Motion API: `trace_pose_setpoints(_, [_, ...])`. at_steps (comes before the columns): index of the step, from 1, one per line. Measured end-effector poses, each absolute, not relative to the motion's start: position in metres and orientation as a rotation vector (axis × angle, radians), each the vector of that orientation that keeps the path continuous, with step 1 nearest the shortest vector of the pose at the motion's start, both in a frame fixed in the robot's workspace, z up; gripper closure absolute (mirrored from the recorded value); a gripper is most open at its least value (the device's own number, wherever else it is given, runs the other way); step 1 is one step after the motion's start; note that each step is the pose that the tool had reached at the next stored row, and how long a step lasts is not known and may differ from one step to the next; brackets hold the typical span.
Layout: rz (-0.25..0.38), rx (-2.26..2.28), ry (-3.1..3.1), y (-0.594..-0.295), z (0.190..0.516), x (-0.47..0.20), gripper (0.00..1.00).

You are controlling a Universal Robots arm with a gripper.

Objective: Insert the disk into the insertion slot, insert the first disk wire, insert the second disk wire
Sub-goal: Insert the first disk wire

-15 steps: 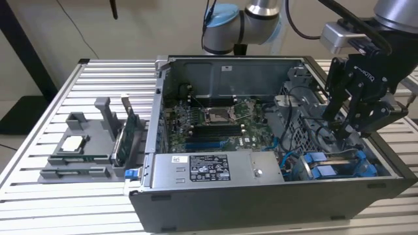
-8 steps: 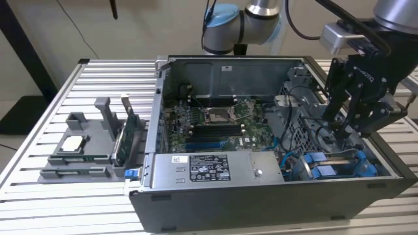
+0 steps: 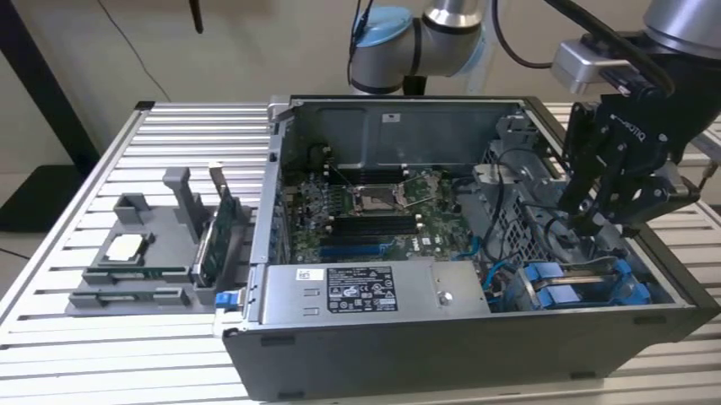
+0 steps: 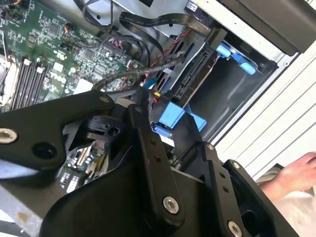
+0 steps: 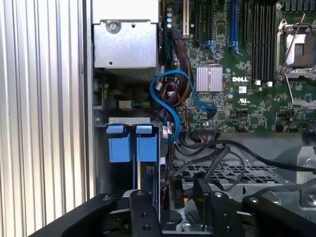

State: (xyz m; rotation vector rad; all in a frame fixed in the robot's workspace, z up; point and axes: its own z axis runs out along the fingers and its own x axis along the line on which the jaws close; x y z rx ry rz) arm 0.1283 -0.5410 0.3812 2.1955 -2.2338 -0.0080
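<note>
Gripper (image 3: 592, 221) hangs over the drive cage (image 3: 524, 232) at the case's (image 3: 451, 354) near corner, exterior view's right. The jaws stand partly open. Disk (image 5: 146, 148) looks seated in its slot (image 5: 129, 120), beside a second blue-framed drive (image 5: 118, 147).

Soft even light, washed-out glare on the ribbed table (image 4: 276, 133) (shadow inside the case (image 4: 219, 104))

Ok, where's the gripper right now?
In the exterior view the gripper hangs inside the open case on the exterior view's right, just above the drive cage and its blue carriers, beside the motherboard.
</note>
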Motion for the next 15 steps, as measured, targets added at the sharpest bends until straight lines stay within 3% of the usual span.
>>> trace_pose_setpoints(1, [-0.008, 2.196, -2.234, -0.541, 0.3815, 0.1283, 0.56])
trace_pose_setpoints(15, [-0.004, 2.197, -2.236, -0.5414, 0.3843, 0.1281, 0.56])
